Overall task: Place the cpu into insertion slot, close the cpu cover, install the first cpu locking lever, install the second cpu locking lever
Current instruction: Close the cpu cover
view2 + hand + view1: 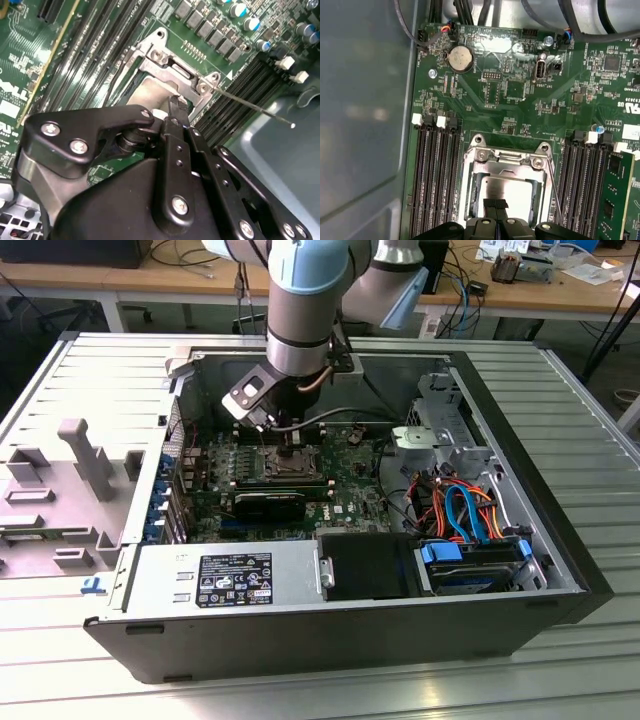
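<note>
**Item 1, gripper.** I logged it low over the socket inside the open computer case. The jaws were drawn together with nothing visible between them. I judged that narrow tip suited to pressing or nudging, not carrying.

**Item 2, cpu.** It sat in the insertion slot, directly beneath the gripper tip, its silver top facing up.

**Item 3, cpu cover.** It appeared to lie flat over the chip, which would explain the silver top showing framed by its window.

**Item 4, locking lever.** This thin wire rod angled out free beside the memory slots. I judged it unlatched.

**Not determined.**
- The gripper's black body cut off the near half of the socket in both wrist views.
- I could not tell whether the tip touched the chip or the cover.
- I could not make out a second lever.
</note>
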You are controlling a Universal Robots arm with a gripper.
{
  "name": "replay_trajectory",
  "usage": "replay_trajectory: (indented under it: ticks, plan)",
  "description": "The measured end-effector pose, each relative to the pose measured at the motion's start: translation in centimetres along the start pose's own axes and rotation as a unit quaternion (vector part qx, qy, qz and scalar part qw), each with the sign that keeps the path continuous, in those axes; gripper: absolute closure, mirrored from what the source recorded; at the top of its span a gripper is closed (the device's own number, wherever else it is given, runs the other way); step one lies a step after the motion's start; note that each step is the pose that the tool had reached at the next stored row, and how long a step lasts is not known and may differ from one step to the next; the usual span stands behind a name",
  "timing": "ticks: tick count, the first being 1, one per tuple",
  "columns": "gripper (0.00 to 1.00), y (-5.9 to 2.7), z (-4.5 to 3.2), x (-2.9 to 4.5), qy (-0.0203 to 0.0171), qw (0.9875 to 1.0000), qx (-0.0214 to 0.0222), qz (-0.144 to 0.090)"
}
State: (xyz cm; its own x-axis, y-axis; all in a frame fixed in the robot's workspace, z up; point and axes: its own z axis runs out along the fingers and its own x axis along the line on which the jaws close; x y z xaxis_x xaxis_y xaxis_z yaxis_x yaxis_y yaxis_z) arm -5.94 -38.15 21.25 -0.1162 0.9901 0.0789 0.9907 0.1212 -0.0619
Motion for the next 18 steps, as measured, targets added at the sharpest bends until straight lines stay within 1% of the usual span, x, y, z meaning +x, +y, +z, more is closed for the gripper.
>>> replay_trajectory:
  ticks: [1, 3, 6, 9, 18]
  plan:
    - [0.89, 0.07, -0.04, 0.0, 0.0, 1.0, 0.0, 0.0]
    - [0.89, 0.2, -0.4, 0.0, 0.0, 1.0, 0.0, 0.0]
    - [0.89, 0.22, -0.72, 0.02, 0.0, 1.0, 0.0, 0.0]
    - [0.89, 0.24, -1.22, 0.06, 0.0, 1.0, 0.0, 0.0]
    - [0.89, 0.25, -1.28, 0.06, -0.0006, 1.0, 0.0001, 0.0]
